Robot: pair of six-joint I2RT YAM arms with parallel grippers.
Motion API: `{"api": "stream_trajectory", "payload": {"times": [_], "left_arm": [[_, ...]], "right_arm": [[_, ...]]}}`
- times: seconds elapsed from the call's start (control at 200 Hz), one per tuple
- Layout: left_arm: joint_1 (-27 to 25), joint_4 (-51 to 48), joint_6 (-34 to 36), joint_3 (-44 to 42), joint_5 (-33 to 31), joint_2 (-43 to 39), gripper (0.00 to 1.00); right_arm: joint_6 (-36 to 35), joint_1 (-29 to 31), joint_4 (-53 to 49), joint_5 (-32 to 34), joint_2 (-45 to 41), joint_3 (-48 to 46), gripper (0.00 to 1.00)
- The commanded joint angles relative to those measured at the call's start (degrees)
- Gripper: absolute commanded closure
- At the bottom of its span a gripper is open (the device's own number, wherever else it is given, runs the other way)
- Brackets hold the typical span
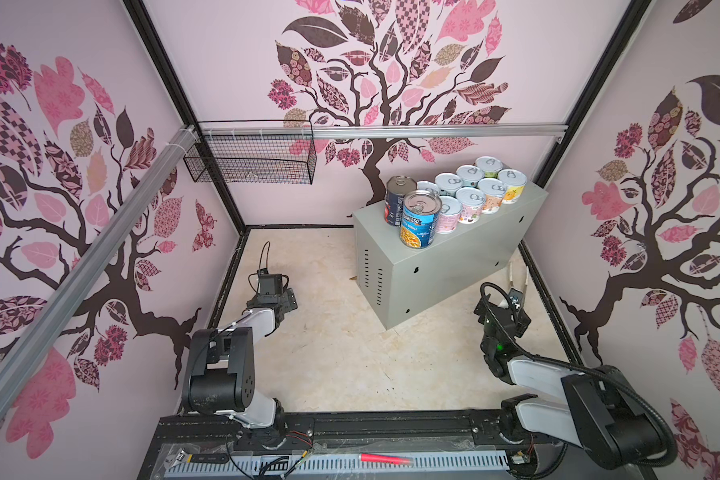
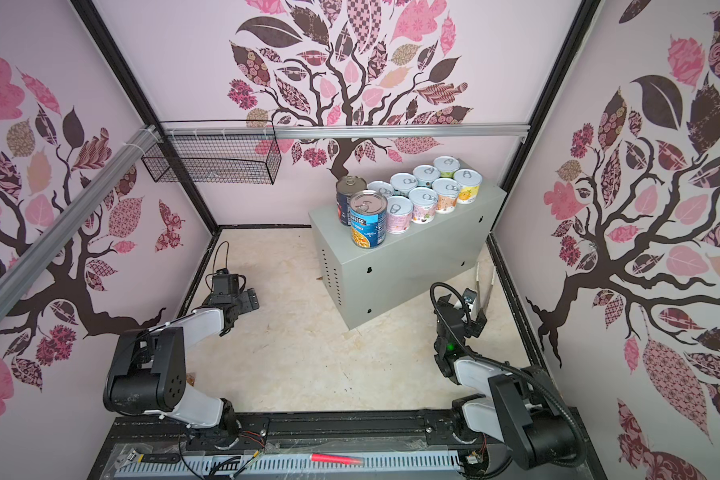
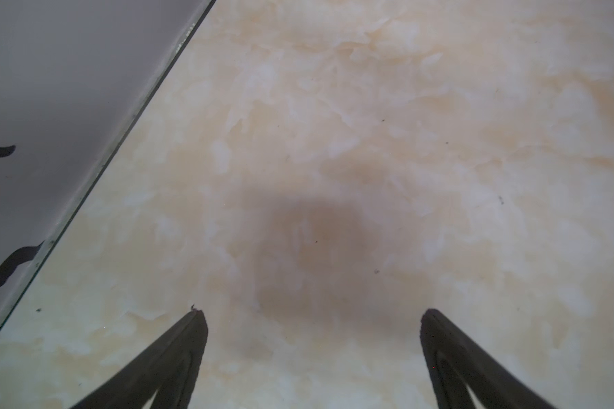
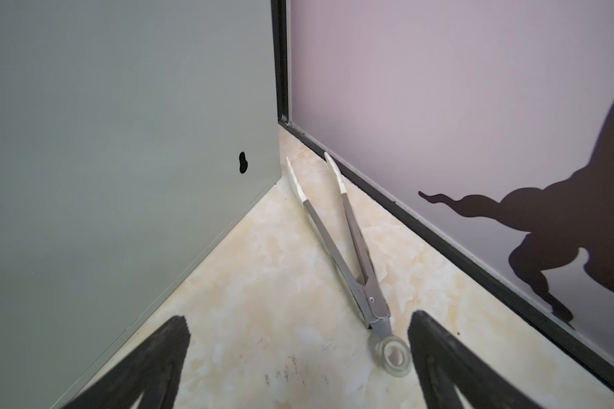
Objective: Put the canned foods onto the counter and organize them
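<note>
Cans [image 1: 470,198] stand packed in two tidy rows on the counter [image 1: 454,274], at one o'clock, so they all fit. Left pincer [image 3: 314,313] and right pincer [image 4: 298,316] hang wide open, empty; the job is not done yet.

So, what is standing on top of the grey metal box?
Ten cans stand on the grey box: a blue-labelled tall can, a dark-labelled tall can behind it, and eight short cans in two rows. The front cans partly cover the back ones, hiding most of their labels.
</note>
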Motion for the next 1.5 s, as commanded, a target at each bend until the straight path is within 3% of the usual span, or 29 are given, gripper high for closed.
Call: {"api": "stream_trajectory", "payload": {"times": [0.0,0.145,0.265,0.355,0.545,0.63,0.7,0.82,0.915,1.04,1.105,1.285,1.395,1.495], "left_arm": [[0.07,5.9,0.65,3.91,3.13,2.21,0.02],[0.03,5.27,3.32,6.44,1.93,6.24,0.02],[0.43,4.43,4.55,6.7,-0.09,6.85,0.02],[0.47,9.44,2.79,4.79,-2.82,5.42,0.02],[0.47,16.04,3.5,2.25,-0.82,5.7,0.03],[0.24,18.07,3.81,0.5,-1.33,4.52,0.06],[-2.05,21.34,4.63,-1.84,-6.22,3.32,0.05],[-7.8,37.92,7.91,-11.14,-18.16,0.87,0.02],[-7.77,38.2,7.44,-12.15,-17.84,-0.16,0.02],[-7.81,46.75,8.01,-18.05,-17.08,-2.55,0.02],[-7.92,50.3,8.04,-20.45,-17.07,-3.55,0.02],[-8.28,66.59,8.56,-29.68,-16.13,-4.47,0.02],[-8.25,64.24,8.96,-28.03,-15.39,-4.2,0.02],[-8.24,53.33,11.24,-21.35,-9.48,-2.2,0.02]], "right_arm": [[0.0,-0.33,3.63,-1.7,4.54,4.8,0.0],[-2.93,-2.07,5.47,-3.28,9.08,7.73,0.0],[0.15,-5.04,3.75,-4.74,7.55,7.06,0.0],[0.54,-6.4,5.1,-5.27,7.39,6.37,0.0],[2.17,-10.15,15.09,-10.17,10.53,3.24,0.0],[2.71,-10.17,12.63,-10.41,9.49,3.55,0.0],[2.51,-10.18,13.57,-11.0,8.88,2.76,0.0],[0.5,-10.16,22.36,-14.27,7.68,-2.32,0.0],[-2.1,-9.56,33.19,-18.28,7.37,-8.03,0.0],[-12.38,-1.32,51.82,-14.8,15.07,-11.54,0.0],[-16.68,1.33,52.08,-17.97,16.39,-11.31,0.0],[-17.11,1.34,52.08,-19.38,17.01,-11.31,0.0],[-17.04,1.33,52.07,-19.38,17.14,-11.16,0.0],[-17.0,1.33,52.07,-19.47,17.27,-11.05,0.0]]}}
